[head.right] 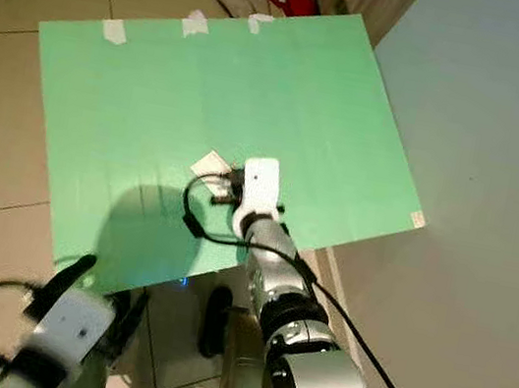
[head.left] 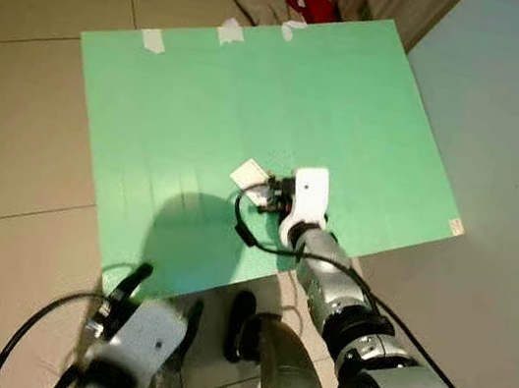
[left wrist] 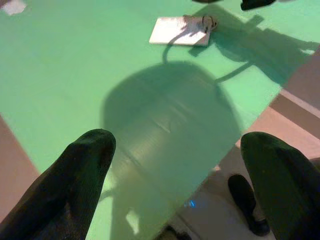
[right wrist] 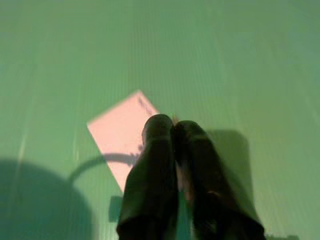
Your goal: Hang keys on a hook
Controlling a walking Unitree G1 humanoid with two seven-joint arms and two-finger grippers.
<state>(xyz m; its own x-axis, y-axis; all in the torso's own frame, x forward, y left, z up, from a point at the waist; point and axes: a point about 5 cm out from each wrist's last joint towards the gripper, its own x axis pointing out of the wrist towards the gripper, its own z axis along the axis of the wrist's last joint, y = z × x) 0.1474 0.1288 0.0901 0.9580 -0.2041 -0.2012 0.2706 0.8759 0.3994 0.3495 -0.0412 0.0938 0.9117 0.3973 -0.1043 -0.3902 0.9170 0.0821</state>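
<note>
The right arm reaches forward and down over the green board [head.left: 203, 115], its right gripper [right wrist: 172, 131] pressed tight together, tips at the edge of the white tag [right wrist: 120, 131]. Whether it pinches the keys [left wrist: 207, 22] I cannot tell; they lie just at its tips. The left gripper [left wrist: 175, 165] hovers low and back, fingers spread wide, holding nothing.
</note>
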